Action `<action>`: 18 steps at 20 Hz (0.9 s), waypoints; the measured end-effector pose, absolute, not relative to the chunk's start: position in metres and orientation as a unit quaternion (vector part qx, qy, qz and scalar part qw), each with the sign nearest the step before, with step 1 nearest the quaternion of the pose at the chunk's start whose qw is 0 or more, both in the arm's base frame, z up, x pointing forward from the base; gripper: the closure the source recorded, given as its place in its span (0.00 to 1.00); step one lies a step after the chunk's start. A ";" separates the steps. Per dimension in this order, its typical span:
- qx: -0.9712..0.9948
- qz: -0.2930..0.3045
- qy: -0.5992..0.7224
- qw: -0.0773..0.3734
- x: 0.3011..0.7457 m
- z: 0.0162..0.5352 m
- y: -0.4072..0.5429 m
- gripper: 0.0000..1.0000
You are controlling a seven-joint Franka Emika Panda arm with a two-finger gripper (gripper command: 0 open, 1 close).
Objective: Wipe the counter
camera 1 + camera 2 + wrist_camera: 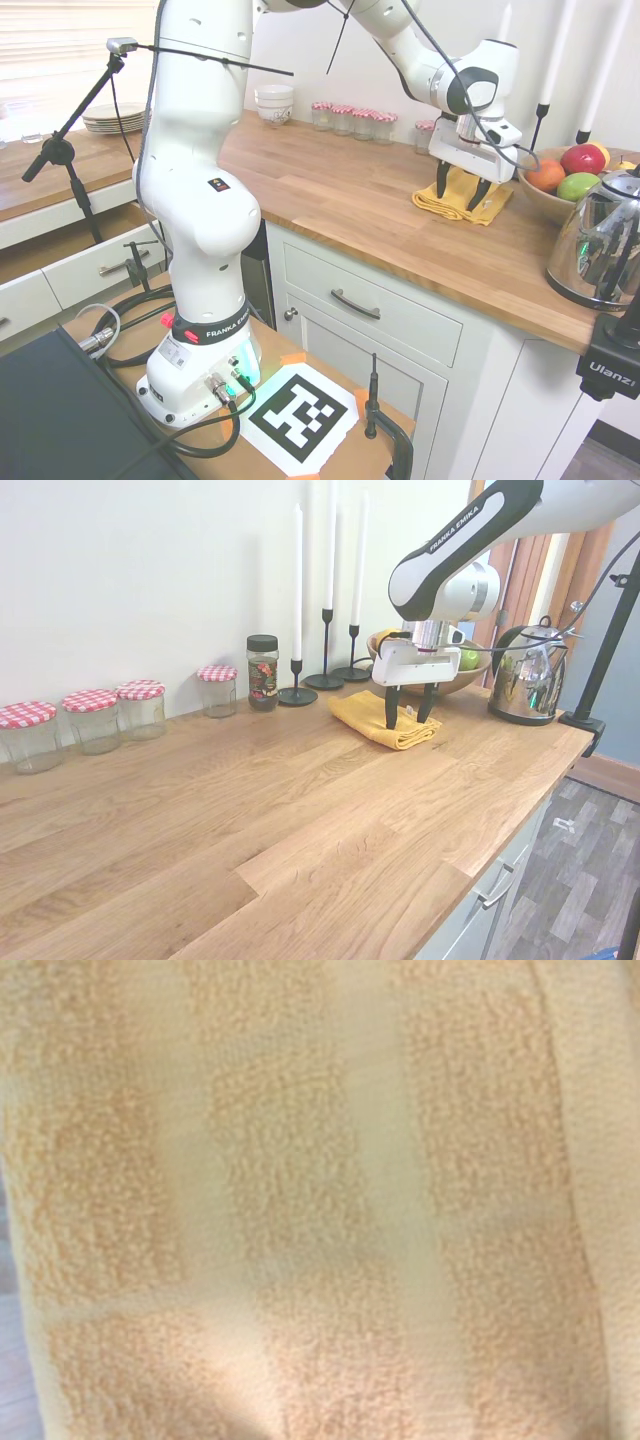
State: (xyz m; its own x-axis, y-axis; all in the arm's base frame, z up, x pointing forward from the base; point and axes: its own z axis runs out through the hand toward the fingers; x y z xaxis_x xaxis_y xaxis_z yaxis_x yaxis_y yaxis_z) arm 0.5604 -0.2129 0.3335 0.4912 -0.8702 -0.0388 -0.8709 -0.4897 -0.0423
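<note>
First exterior view: gripper hung over folded yellow cloth on counter, jaws apart, fingertips at cloth, likely set to grasp it for wiping.

Second exterior view: cloth lay near fruit bowl and kettle; counter stretched bare toward jars.

Wrist view: terry cloth filled frame.

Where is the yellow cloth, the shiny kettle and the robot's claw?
yellow cloth (372, 723): second exterior view, on its folded top.
shiny kettle (598, 255): first exterior view, on its steel body.
gripper (409, 721): second exterior view, between its open fingertips.
</note>
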 end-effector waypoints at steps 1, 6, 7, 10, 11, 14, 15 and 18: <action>-0.863 0.005 0.504 0.028 0.560 0.333 -0.213 1.00; -0.865 -0.003 0.502 0.030 0.557 0.333 -0.212 1.00; -0.866 -0.004 0.500 0.033 0.556 0.333 -0.211 1.00; -0.869 -0.008 0.493 0.044 0.552 0.332 -0.207 1.00; -0.870 -0.008 0.490 0.047 0.551 0.332 -0.206 1.00; -0.873 -0.009 0.486 0.052 0.548 0.331 -0.202 1.00; -0.873 -0.010 0.485 0.054 0.548 0.332 -0.200 1.00; -0.874 -0.011 0.482 0.055 0.546 0.331 -0.197 1.00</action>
